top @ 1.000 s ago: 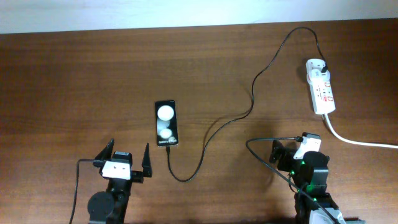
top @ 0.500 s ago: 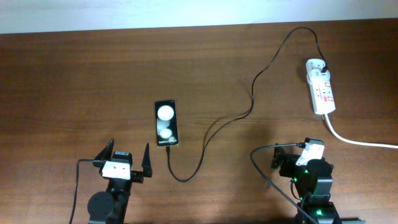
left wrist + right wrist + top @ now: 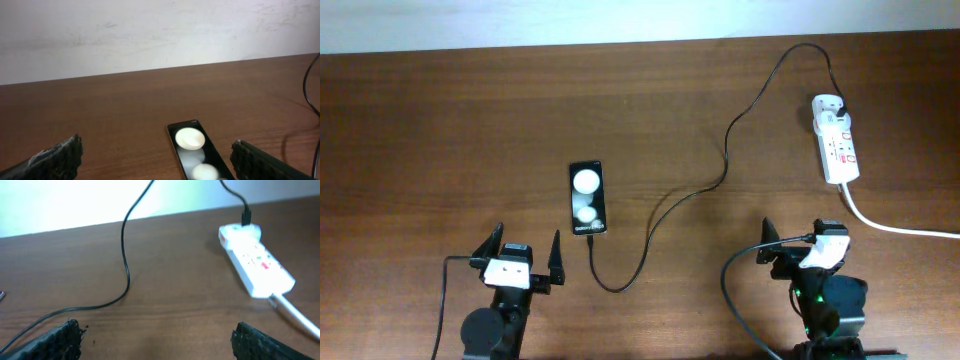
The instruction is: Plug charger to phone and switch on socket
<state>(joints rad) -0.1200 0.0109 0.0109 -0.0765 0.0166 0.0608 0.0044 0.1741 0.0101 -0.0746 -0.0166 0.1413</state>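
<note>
the phone (image 3: 587,200) lies screen-up mid-table (image 3: 440,130), just ahead of the left gripper (image 3: 528,238), whose fingers are spread wide and empty. the charger (image 3: 725,150) curves in from the socket (image 3: 837,150) at the far right and loops to the phone's near end; whether its tip is seated there i cannot tell. the right gripper (image 3: 803,240), also spread and empty, is well short of the socket. likely risks: a push on the plug slides the loose phone, or a finger snags the slack loop
</note>
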